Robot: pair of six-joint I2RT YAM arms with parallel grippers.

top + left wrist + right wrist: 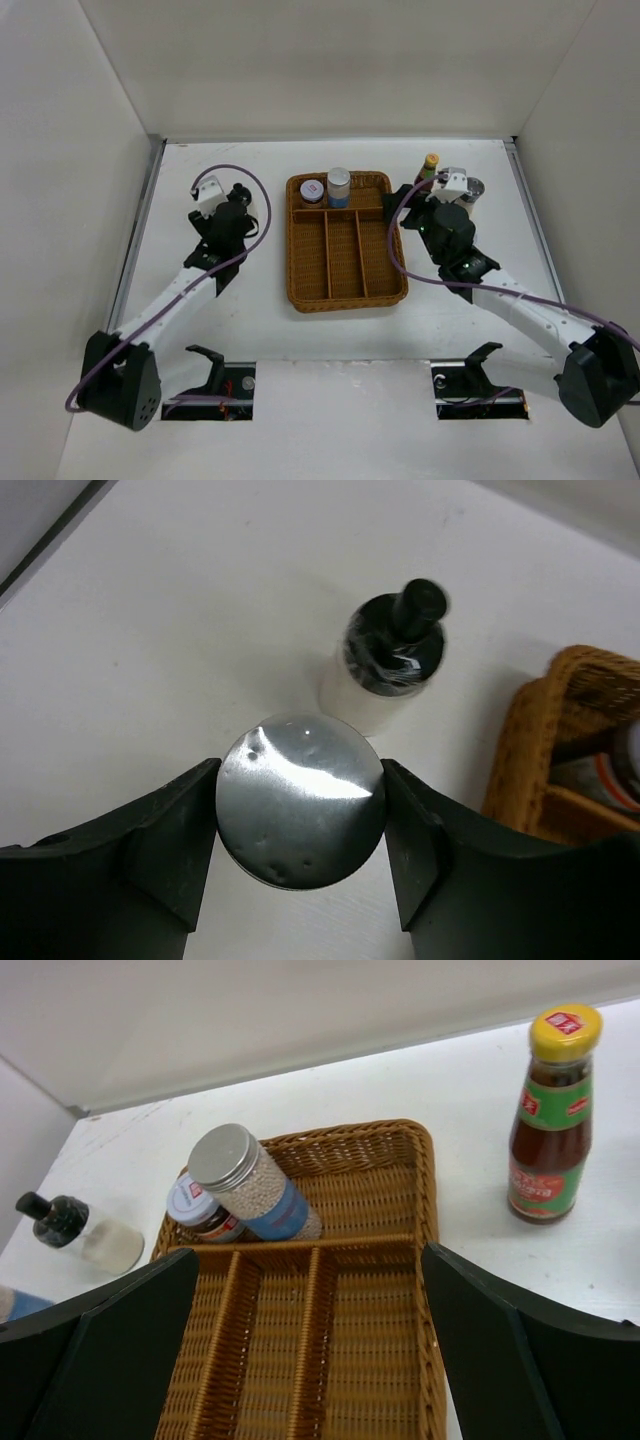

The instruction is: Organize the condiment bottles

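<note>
My left gripper point(300, 830) is shut on a silver-lidded jar point(300, 800), with a finger touching each side of the lid; in the top view the left gripper point(222, 205) hides this jar. A pale black-capped bottle point(385, 665) stands just beyond it, left of the tray point(238, 192). My right gripper point(305, 1350) is open and empty, above the wicker tray's right side point(432, 200). A bead-filled silver-lidded jar point(255, 1185) and a short white-lidded jar point(200, 1210) stand in the tray's far compartment. A red, yellow-capped sauce bottle point(550, 1120) stands right of the tray.
The brown wicker divided tray point(345, 290) lies mid-table; its three long near compartments hold nothing. Another silver-lidded jar point(470, 190) stands on the table just right of my right gripper. White walls enclose the table at the left, back and right.
</note>
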